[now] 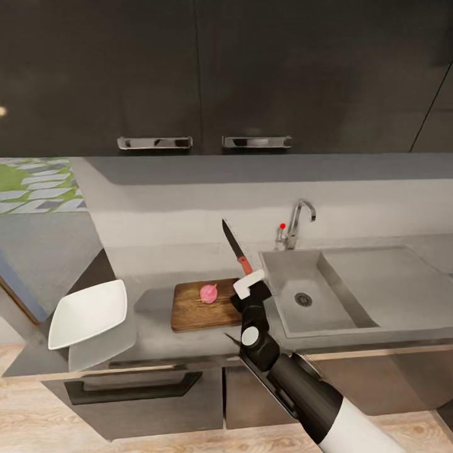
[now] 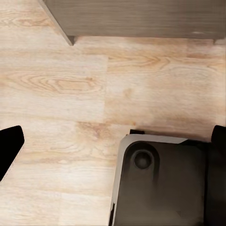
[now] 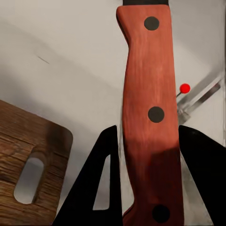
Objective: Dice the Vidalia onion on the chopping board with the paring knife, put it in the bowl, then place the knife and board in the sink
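Observation:
The pinkish Vidalia onion (image 1: 208,292) lies whole on the dark-brown chopping board (image 1: 192,313), left of the sink (image 1: 327,296). My right gripper (image 1: 248,279) hovers over the board's right end, shut on the paring knife's red-orange handle (image 1: 242,262). The dark blade (image 1: 230,238) points up and away toward the wall. In the right wrist view the handle (image 3: 150,113) sits between my black fingers (image 3: 104,183), with the board's slot end (image 3: 29,165) beside it. The white square bowl (image 1: 88,313) rests at the countertop's (image 1: 151,343) left end. My left gripper (image 2: 113,146) hangs open over the floor.
A chrome tap with a red knob (image 1: 283,226) stands behind the sink, and the flat drainer (image 1: 390,283) lies to its right. Dark wall cabinets (image 1: 207,75) hang overhead. Under my left gripper are the wooden floor (image 2: 61,94) and the robot's dark base (image 2: 160,183).

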Tool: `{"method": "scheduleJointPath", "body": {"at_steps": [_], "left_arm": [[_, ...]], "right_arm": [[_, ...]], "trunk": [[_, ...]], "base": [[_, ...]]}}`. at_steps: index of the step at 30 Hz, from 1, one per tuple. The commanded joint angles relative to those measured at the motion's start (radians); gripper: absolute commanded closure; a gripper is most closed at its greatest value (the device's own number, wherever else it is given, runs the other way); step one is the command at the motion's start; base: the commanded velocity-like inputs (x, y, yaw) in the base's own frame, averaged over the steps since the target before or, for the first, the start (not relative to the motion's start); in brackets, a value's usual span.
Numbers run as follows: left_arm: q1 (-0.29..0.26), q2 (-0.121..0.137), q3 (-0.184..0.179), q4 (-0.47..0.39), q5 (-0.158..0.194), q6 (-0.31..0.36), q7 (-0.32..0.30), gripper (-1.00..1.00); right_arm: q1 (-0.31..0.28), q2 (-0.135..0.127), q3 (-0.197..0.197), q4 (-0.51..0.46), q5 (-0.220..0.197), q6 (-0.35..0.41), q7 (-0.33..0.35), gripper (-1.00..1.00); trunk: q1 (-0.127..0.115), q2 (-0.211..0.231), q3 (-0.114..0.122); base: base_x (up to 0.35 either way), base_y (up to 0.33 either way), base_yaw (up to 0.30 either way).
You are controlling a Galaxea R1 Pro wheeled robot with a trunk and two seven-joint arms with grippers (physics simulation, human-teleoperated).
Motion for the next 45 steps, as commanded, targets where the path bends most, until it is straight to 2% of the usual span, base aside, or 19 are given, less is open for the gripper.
{"method": "scheduleJointPath", "body": {"at_steps": [1, 6, 13, 15, 17, 20, 24, 31, 39, 45], "left_arm": [[0.0, 0.001, -0.006, -0.001, 0.009, -0.003, 0.008, -1.0], [0.0, 0.001, -0.006, 0.0, 0.009, -0.003, 0.008, -1.0], [0.0, 0.001, -0.006, 0.001, 0.009, -0.003, 0.008, -1.0], [0.0, 0.001, -0.006, 0.001, 0.009, -0.003, 0.008, -1.0], [0.0, 0.001, -0.006, 0.002, 0.009, -0.003, 0.008, -1.0], [0.0, 0.001, -0.006, 0.002, 0.009, -0.004, 0.008, -1.0], [0.0, 0.001, -0.006, 0.002, 0.009, -0.003, 0.008, -1.0], [0.0, 0.001, -0.006, 0.002, 0.009, -0.003, 0.008, -1.0], [0.0, 0.001, -0.006, 0.008, 0.009, -0.004, 0.008, -1.0], [0.0, 0.001, -0.005, 0.012, 0.009, -0.004, 0.008, -1.0]], "right_arm": [[-0.001, 0.0, 0.031, 0.013, 0.008, 0.009, -0.036, 1.0], [-0.001, -0.002, 0.126, 0.049, 0.009, 0.009, -0.111, 1.0], [-0.001, -0.004, 0.163, 0.07, 0.009, 0.012, -0.122, 1.0], [-0.001, -0.004, 0.201, 0.086, 0.009, 0.012, -0.123, 1.0], [-0.001, -0.002, 0.295, 0.126, 0.01, 0.013, -0.128, 1.0], [-0.001, 0.0, 0.344, 0.147, 0.011, 0.014, -0.131, 1.0], [-0.001, -0.001, 0.366, 0.158, 0.012, 0.018, -0.132, 1.0], [-0.001, -0.002, 0.368, 0.162, 0.013, 0.018, -0.133, 1.0], [-0.001, -0.008, 0.368, 0.162, 0.014, 0.023, -0.178, 1.0], [-0.001, -0.006, 0.368, 0.162, 0.014, 0.079, -0.197, 1.0]], "trunk": [[0.001, -0.002, -0.002], [0.001, -0.002, -0.002], [0.001, -0.002, -0.002], [0.001, -0.002, -0.002], [0.001, -0.002, -0.002], [0.001, -0.002, -0.002], [0.001, -0.002, -0.002], [0.001, -0.002, -0.002], [0.001, -0.002, -0.002], [0.001, -0.002, -0.002]], "base": [[0.194, 0.122, 0.0], [0.13, 0.073, 0.0], [0.018, 0.009, 0.0], [0.003, 0.001, 0.0], [0.001, 0.0, 0.0], [0.0, 0.0, 0.0], [0.0, 0.0, 0.0], [0.0, 0.0, 0.0], [0.056, -0.116, 0.0], [0.016, -0.031, 0.0]]}}
